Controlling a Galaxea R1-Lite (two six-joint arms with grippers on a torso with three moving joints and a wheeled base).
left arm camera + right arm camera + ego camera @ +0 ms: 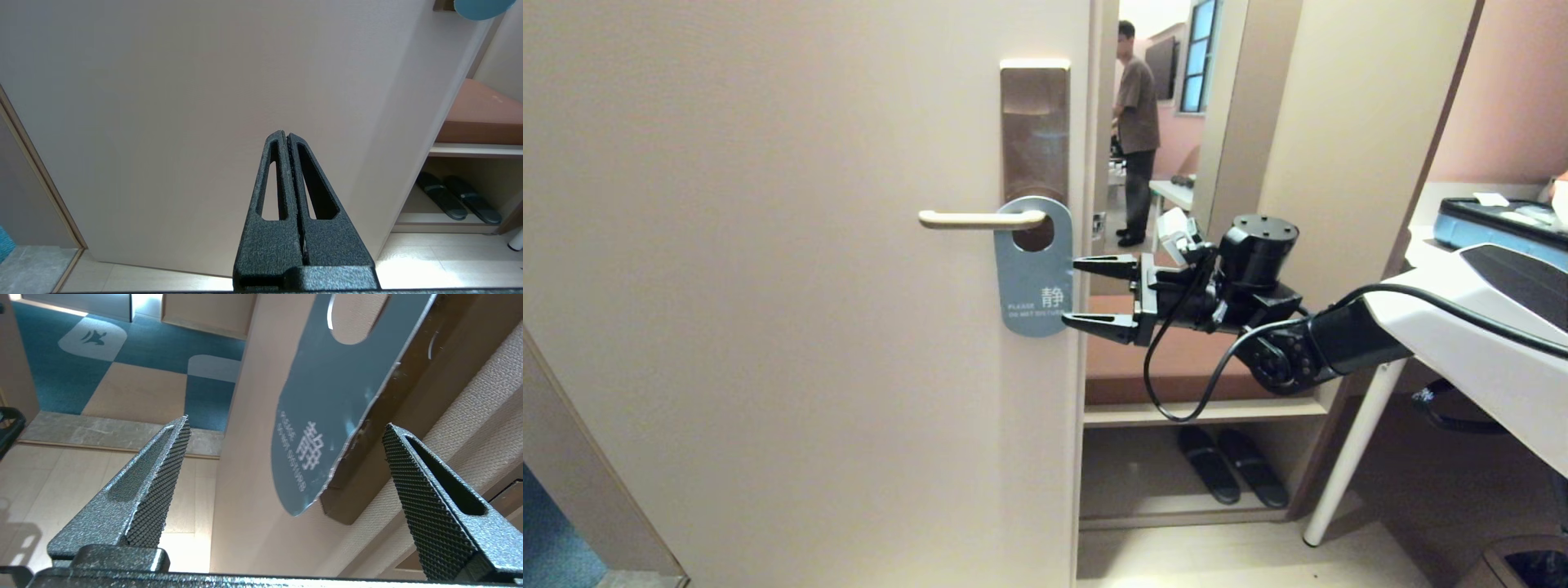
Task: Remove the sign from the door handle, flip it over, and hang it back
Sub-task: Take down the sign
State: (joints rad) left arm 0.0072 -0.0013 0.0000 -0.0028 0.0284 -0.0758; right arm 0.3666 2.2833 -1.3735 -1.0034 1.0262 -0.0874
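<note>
The blue-grey sign [1032, 273] hangs by its oval hole on the cream door handle [980, 219], white character facing out, over the lower end of the bronze plate [1035, 131]. My right gripper [1072, 292] is open beside the sign's right edge, one fingertip level with its middle, the other near its bottom end; nothing is between the fingers. In the right wrist view the sign [327, 416] lies ahead of the open gripper [286, 425], apart from both fingers. The left gripper [284, 134] is shut and empty, low in front of the door; the sign's tip [482, 8] shows above it.
The cream door [792, 327] stands ajar. Past its edge are a shelf unit with a brown cushion [1184, 359] and black slippers [1232, 465]. A person [1137, 131] is reflected in the mirror above the cushion. A white table leg [1347, 457] is at the right.
</note>
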